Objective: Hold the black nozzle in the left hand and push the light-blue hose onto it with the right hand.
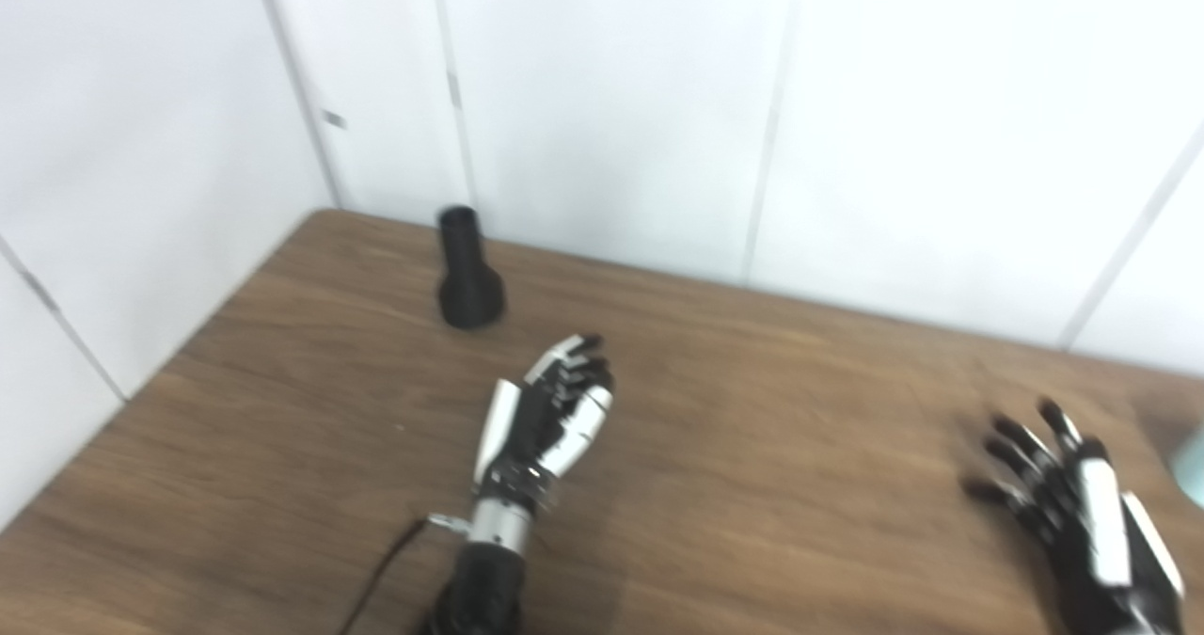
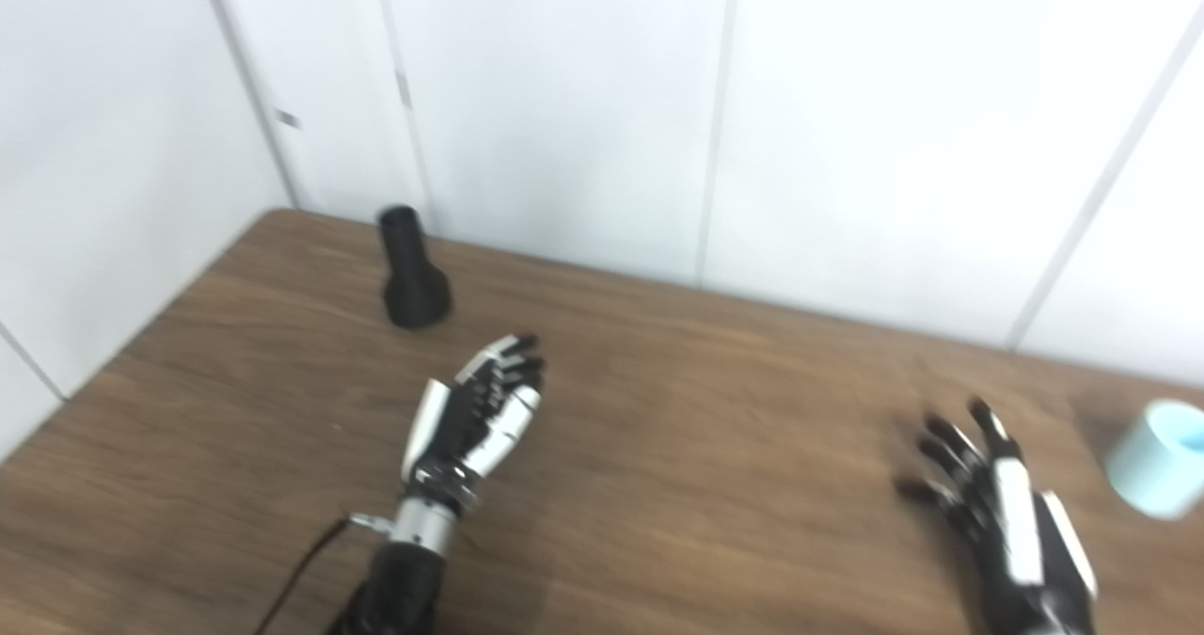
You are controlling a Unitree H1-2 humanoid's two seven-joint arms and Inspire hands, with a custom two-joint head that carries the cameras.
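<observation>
On the brown wooden table (image 1: 752,447), near its far left corner, the black plastic nozzle (image 1: 467,273) is stood upright, wide end down, a little past the left hand's (image 1: 555,409) fingertips (image 1: 585,345). Nothing is held; its fingers are loosely curled. White wall panels (image 2: 564,99) are seen behind the table. The right hand (image 2: 997,513) is spread wide and holds nothing, with the light-blue round hose end (image 2: 1155,460) just beside it.

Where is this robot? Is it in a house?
Probably not a house. It looks like a lab or test booth: a bare wooden table boxed in by plain white wall panels, with only a black nozzle and a light-blue hose set out.
</observation>
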